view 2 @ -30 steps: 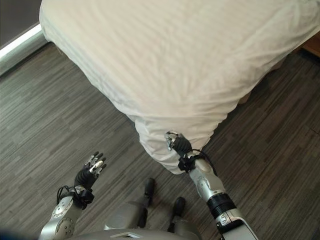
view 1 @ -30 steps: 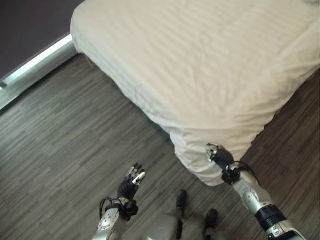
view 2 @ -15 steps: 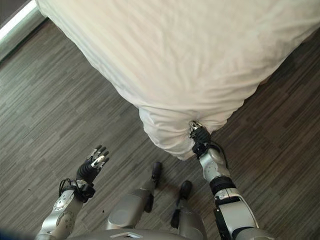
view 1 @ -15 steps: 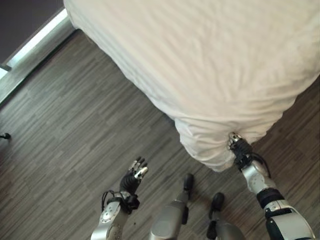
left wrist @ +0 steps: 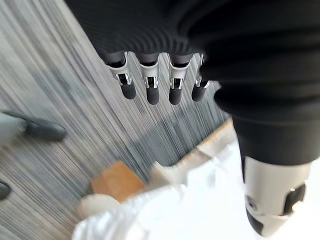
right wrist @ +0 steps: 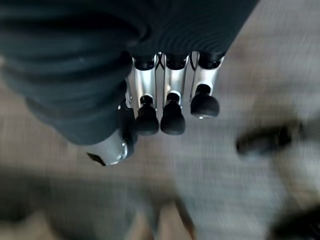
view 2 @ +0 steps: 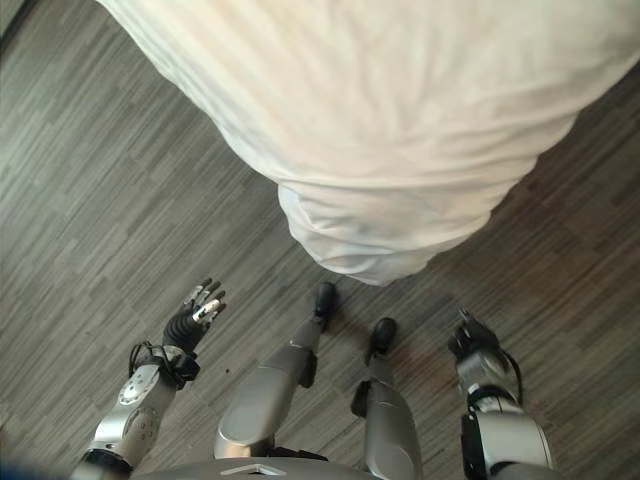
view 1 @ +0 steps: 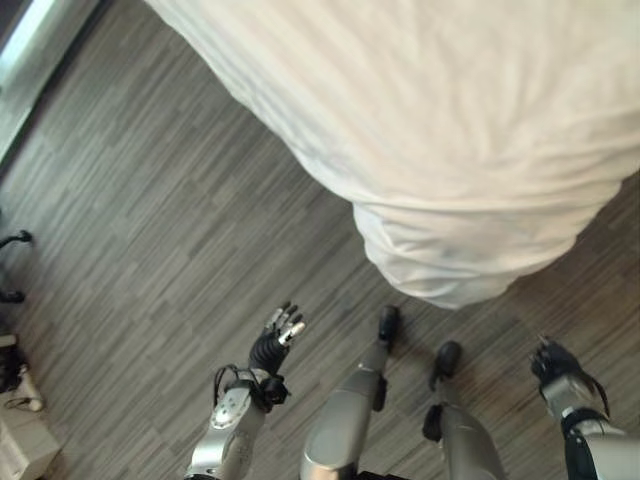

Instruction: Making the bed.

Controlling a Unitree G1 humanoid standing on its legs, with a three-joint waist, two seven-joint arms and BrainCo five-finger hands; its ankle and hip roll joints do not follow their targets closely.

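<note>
Bed point(view 1: 470, 110): upper right of both eye views, draped in a white sheet point(view 2: 400, 130), creased and lightly rumpled across the top. Nearest corner hanging down in a rounded, bunched fold point(view 1: 450, 265) just above the floor, free of both hands.

Floor point(view 1: 150, 230): grey wood-grain planks, running diagonally under and around the bed.

Left hand point(view 1: 280, 333): low in the eye views, over bare floor, well apart from the bed corner. Fingers point(left wrist: 150, 85) straight and slightly spread (relaxed, grasping nothing), thumb point(left wrist: 272, 192) held apart to one side. Pale cloth and a small brown block point(left wrist: 117, 180) visible past the fingers in the left wrist view, too blurred to identify.

Right hand point(view 2: 475, 340): low right of the eye views, above the floor, near the bed corner but clear of the hanging fold. Fingers point(right wrist: 167, 100) hanging side by side in the right wrist view, curled nearly shut (empty, nothing between them and the thumb point(right wrist: 112, 150)). Blurred floor behind the fingers.

Pale strip point(view 1: 30, 55): along the upper left edge of the left eye view, beside the floor, apart from the bed.

Dark objects and a pale item point(view 1: 15, 400): at the far left edge of the left eye view, on the floor, too small to tell.
</note>
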